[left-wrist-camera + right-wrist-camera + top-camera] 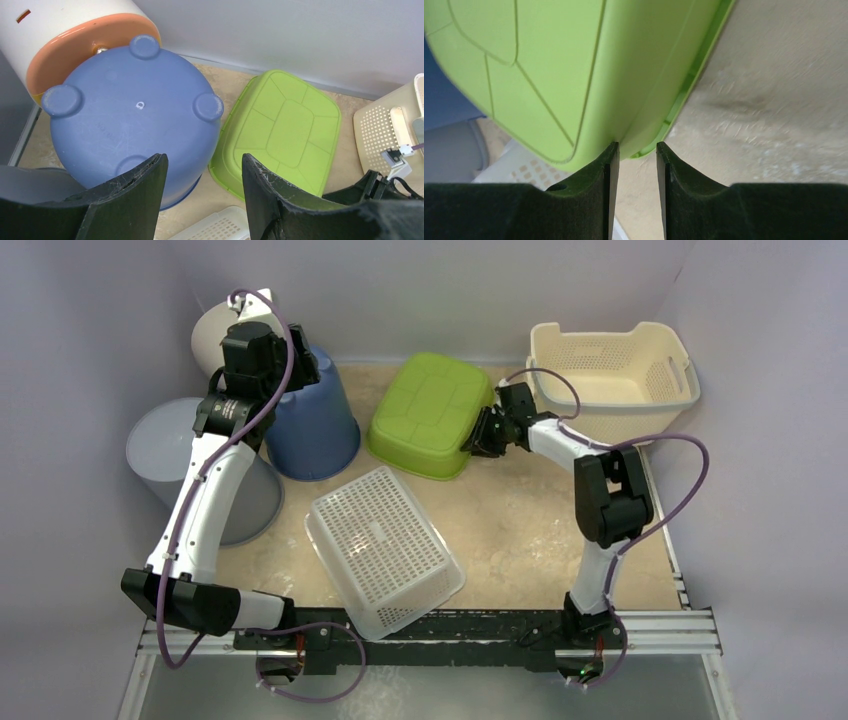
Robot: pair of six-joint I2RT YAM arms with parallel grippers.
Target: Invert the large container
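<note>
Desk (520,510): beige, scuffed, closed in by pale walls (420,290) at the back and on both sides, with a rail (660,625) along the near edge. Green tub (432,412): bottom up at the back centre, between the blue bucket (315,425) and the cream basket (610,365). Blue bucket: bottom up, four feet showing, just beside the tub. Grey bucket (165,445): far left, partly under my left arm (205,510). White cylinder (215,330): orange-ended, lying against the back corner behind the blue bucket. Cream basket: upright, back right corner. White basket (385,545): perforated, bottom up, near centre. Left arm: stretched up the left side, wrist raised over the blue bucket; left fingers (150,185) spread wide, nothing between them. Right arm (610,500): elbow bent, forearm reaching left and low to the tub's right rim; right fingers (604,175) narrowly parted, tips at the rim's lip, one against the tub's wall, bare desk showing in the gap.
</note>
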